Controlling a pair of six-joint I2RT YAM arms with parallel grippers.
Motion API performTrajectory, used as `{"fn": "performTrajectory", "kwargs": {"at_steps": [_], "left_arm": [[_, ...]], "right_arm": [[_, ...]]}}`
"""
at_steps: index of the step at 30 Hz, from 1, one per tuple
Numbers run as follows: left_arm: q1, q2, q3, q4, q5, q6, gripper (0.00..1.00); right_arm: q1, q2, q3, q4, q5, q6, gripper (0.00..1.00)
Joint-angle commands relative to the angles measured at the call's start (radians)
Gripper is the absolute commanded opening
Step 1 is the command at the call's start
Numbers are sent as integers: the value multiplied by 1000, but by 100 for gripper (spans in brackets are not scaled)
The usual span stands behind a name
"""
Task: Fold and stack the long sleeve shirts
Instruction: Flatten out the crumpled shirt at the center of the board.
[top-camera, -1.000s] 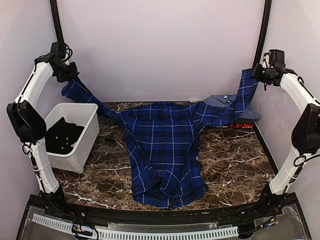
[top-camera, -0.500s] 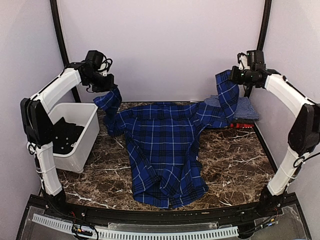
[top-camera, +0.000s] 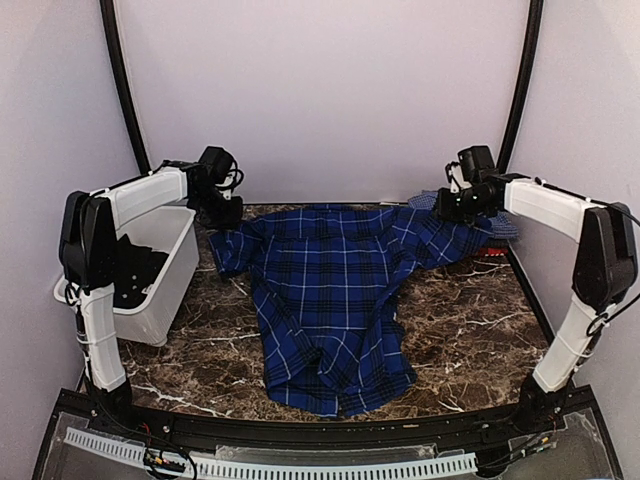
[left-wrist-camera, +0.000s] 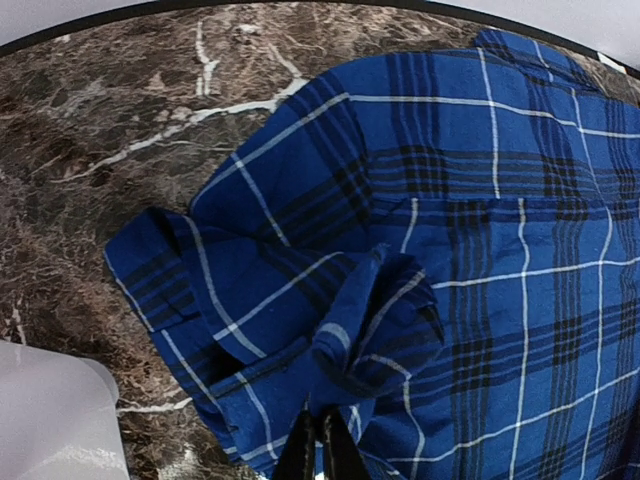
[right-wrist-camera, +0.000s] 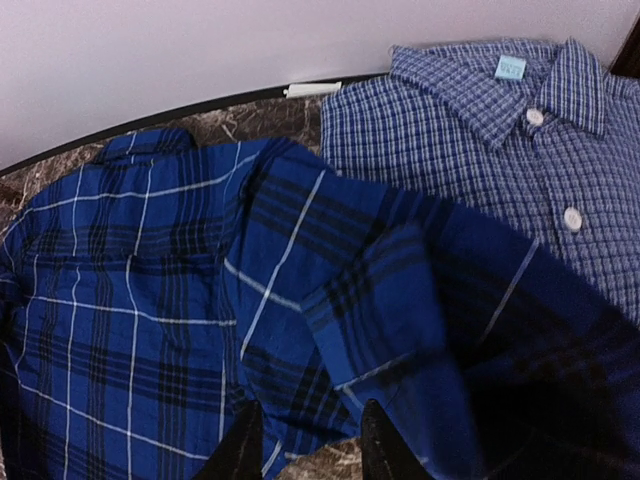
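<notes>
Three shirts are out on the marble table (top-camera: 470, 330), and the big deep-blue plaid shirt (top-camera: 325, 290) fills the middle of it. The main worry, to my eye, is its right sleeve (right-wrist-camera: 400, 300). It lies draped over the lighter blue check shirt (right-wrist-camera: 480, 140) at the far right corner, where the red shirt (top-camera: 487, 252) shows only as a sliver at the near edge. Any tug on that sleeve could drag the check shirt askew.

The left sleeve (left-wrist-camera: 250, 300) is heaped in a crumpled knot near the white bin (top-camera: 160, 265); folded like that, it would leave a lump. The left gripper (left-wrist-camera: 320, 455) has its jaws barely apart and still opening, above the bunched cloth, holding nothing. The right gripper (right-wrist-camera: 310, 440) hangs over its sleeve with jaws apart, holding nothing.

The plaid shirt's collar points to the far wall and its hem to the arm bases. Its long axis runs near to far, with the sleeves thrown out to either side.
</notes>
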Motion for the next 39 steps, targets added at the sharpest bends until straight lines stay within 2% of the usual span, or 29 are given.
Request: {"fn": "performTrajectory", "kwargs": {"at_steps": [1,3,5,9,10,12,15,21,25,31,34,39], "left_arm": [[-2,-13,-17,-31,-152,-67,4],[0,-9,-18,-41,-196,-88,5],[-1,-5,-20,-51,-206,-106,12],[-11,-30,-35,-50,-151,-106,31],[-17,-53,-42,-43,-146,-102,40],[-37,-92,-63,-25,-132,-93,50],[-76,-144,-93,-23,-117,-99,58],[-183,-284,-217,-45,-144,-173,61],[-271,-418,-356,-37,-142,-268,61],[-481,-541,-551,-17,-144,-451,61],[-577,-557,-613,13,-142,-550,61],[-729,-496,-587,-10,-177,-682,60]], "right_arm": [[63,-120,-105,30,19,15,36],[92,-154,-159,30,16,25,38],[127,-194,-220,34,8,36,40],[227,-279,-331,48,0,62,45],[253,-303,-358,52,-1,75,45],[307,-345,-402,44,18,105,45],[396,-412,-456,25,31,165,46],[603,-524,-538,-25,116,311,46],[742,-586,-572,-76,175,425,45],[924,-659,-659,-108,238,591,44],[996,-659,-692,-102,259,658,44],[1056,-624,-704,-77,282,713,44]]}}
